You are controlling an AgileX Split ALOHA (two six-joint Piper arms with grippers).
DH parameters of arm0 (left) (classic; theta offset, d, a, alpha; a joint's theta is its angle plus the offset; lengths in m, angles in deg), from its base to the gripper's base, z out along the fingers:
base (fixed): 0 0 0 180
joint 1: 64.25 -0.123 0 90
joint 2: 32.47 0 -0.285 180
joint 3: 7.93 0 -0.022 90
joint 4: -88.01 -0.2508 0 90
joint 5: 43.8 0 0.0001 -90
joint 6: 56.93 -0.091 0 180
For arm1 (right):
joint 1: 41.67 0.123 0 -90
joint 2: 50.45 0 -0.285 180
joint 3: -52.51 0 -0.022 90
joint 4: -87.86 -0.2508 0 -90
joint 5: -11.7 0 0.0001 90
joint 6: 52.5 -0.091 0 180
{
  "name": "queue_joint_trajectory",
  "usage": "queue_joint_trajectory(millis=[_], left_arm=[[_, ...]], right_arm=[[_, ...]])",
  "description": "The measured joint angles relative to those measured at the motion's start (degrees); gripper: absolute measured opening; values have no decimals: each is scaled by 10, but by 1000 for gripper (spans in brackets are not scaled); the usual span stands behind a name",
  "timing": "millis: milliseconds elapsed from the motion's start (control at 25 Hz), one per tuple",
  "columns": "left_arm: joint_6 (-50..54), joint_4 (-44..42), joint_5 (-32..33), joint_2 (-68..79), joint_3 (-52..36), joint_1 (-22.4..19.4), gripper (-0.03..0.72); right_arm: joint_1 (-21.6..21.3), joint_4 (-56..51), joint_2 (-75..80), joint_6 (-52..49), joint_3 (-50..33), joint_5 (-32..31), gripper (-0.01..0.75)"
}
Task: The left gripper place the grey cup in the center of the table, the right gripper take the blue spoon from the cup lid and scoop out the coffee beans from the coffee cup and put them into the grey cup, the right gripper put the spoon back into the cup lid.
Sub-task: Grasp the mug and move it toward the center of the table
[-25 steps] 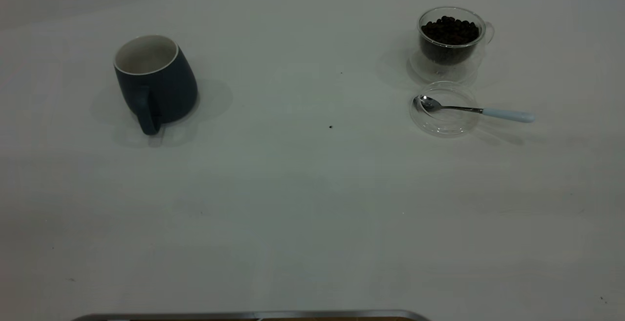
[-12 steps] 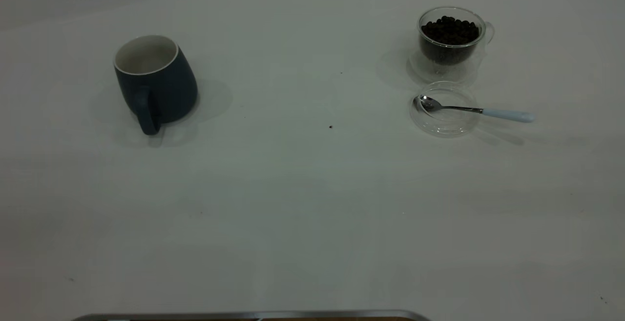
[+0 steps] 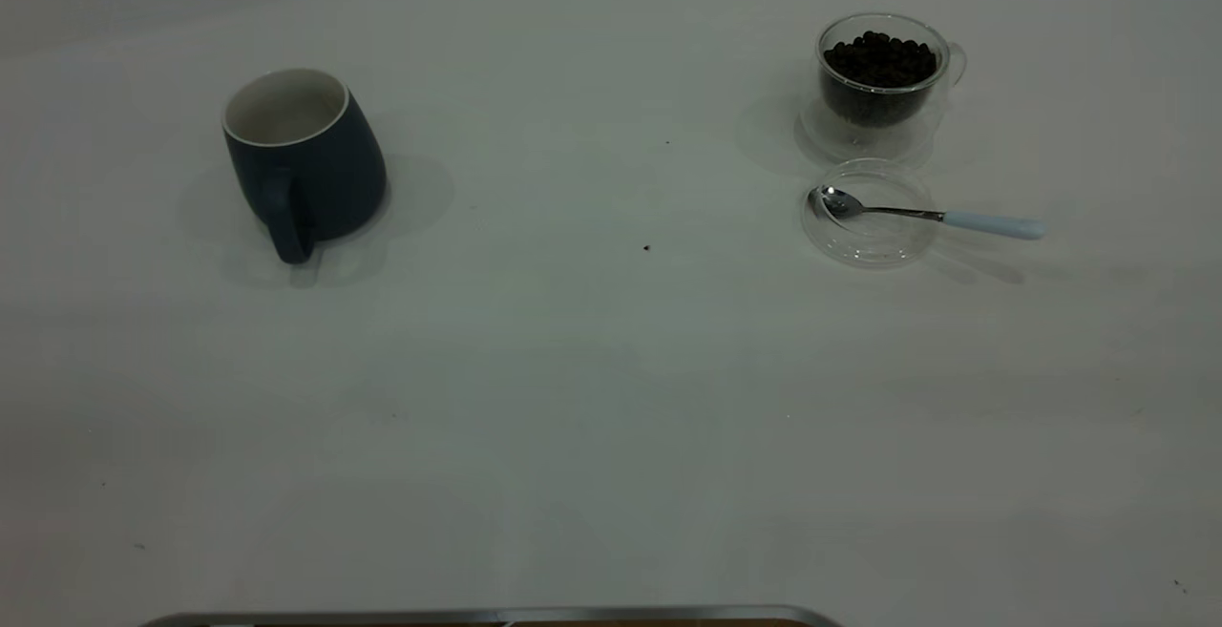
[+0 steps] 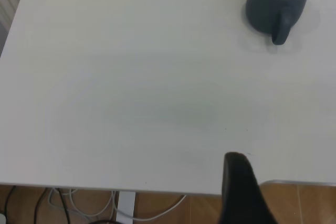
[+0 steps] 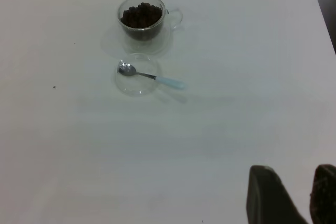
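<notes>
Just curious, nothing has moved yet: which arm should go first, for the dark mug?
Probably the left: the grey cup stands on the left side of the table, in the left gripper camera's view, far from the spoon side.

No readable text, labels, brands, numbers or signs in any view. Grey cup (image 3: 304, 164) plain, unmarked. Coffee cup (image 3: 883, 83) clear glass, no print. Table (image 3: 592, 398) bare white, only tiny dark specks.

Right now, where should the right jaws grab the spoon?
Grip the pale-blue-handled metal teaspoon by its handle, probably from above. The handle juts past the clear glass lid's rim on the side away from the dark grey mug; the bowl sits inside the lid.
</notes>
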Motion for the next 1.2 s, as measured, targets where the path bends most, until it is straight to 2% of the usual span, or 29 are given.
queue_joint_trajectory(millis=[280,400,640,800,1040,1200], left_arm=[[5,-15,2,52,31,0,497],[17,-15,-20,158,65,0,497],[89,-22,-171,385,127,0,497],[110,-61,-238,537,163,0,497],[146,-107,-274,778,261,-35,497],[111,-114,-260,928,357,-42,497]], right_arm=[[0,0,0,0,0,0,238],[0,0,0,0,0,0,238],[0,0,0,0,0,0,238],[0,0,0,0,0,0,238],[0,0,0,0,0,0,238],[0,0,0,0,0,0,238]])
